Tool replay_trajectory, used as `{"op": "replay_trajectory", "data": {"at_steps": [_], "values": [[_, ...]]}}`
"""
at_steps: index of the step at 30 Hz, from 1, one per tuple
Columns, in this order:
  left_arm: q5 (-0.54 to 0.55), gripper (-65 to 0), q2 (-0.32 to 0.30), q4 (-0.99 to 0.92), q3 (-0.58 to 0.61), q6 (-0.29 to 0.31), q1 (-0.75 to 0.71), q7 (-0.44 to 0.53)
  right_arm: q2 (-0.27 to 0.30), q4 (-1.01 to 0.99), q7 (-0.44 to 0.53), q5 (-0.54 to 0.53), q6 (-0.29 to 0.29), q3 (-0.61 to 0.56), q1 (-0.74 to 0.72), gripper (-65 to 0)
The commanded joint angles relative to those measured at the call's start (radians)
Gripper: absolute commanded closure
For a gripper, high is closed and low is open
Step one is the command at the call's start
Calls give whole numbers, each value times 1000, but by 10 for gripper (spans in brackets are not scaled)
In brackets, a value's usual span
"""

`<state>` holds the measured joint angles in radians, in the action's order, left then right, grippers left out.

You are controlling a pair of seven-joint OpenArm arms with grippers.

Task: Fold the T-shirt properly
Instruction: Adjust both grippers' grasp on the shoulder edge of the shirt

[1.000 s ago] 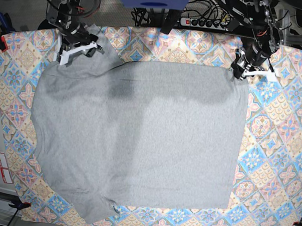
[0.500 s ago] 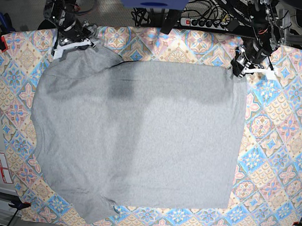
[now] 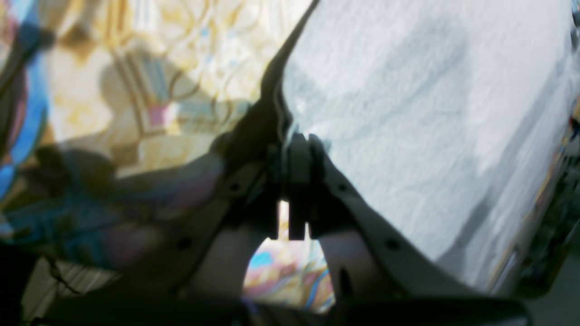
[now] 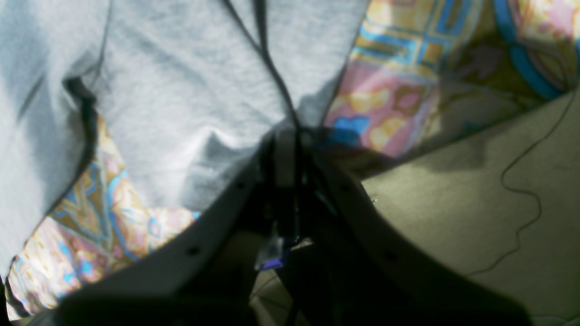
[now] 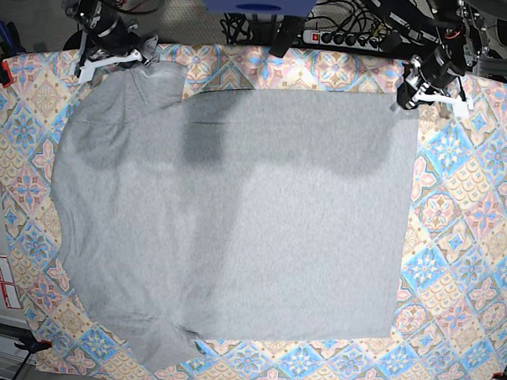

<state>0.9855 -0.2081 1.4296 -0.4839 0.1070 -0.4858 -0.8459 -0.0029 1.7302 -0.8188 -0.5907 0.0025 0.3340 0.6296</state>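
The light grey T-shirt [image 5: 236, 214] lies spread flat on the patterned tablecloth, plain side up, with no letters showing. My left gripper [image 5: 411, 98] is at the shirt's far right corner, and in the left wrist view [image 3: 297, 145] its jaws are shut on the grey cloth's edge [image 3: 408, 113]. My right gripper [image 5: 133, 63] is at the shirt's far left corner, and in the right wrist view [image 4: 290, 136] it is shut on a pinch of grey cloth [image 4: 181, 113]. A sleeve lies at the near left corner [image 5: 158, 350].
The colourful tablecloth [image 5: 461, 250] covers the table and shows as a wide strip on the right and narrow strips left and front. A power strip [image 5: 344, 38] and cables lie behind the far edge. Grey floor [image 4: 453, 203] shows past the table's edge.
Both grippers have moved toward the table's far edge, the left still shut on its far corner of the shirt, the right now closed on the other. The whole shirt has slid back with them and its far edge is stretched straighter.
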Motion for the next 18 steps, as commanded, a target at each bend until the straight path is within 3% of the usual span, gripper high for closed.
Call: {"op": "replay_trajectory", "data": {"at_steps": [1,18], "values": [[-58,0,-20,-3,-5,-37,-20,-25,4,34,9,-2,3,4,9,0],[-64,0,-20,-3,-3,-37,12,-25,5,15,9,1,3,40,-40,-31]]}}
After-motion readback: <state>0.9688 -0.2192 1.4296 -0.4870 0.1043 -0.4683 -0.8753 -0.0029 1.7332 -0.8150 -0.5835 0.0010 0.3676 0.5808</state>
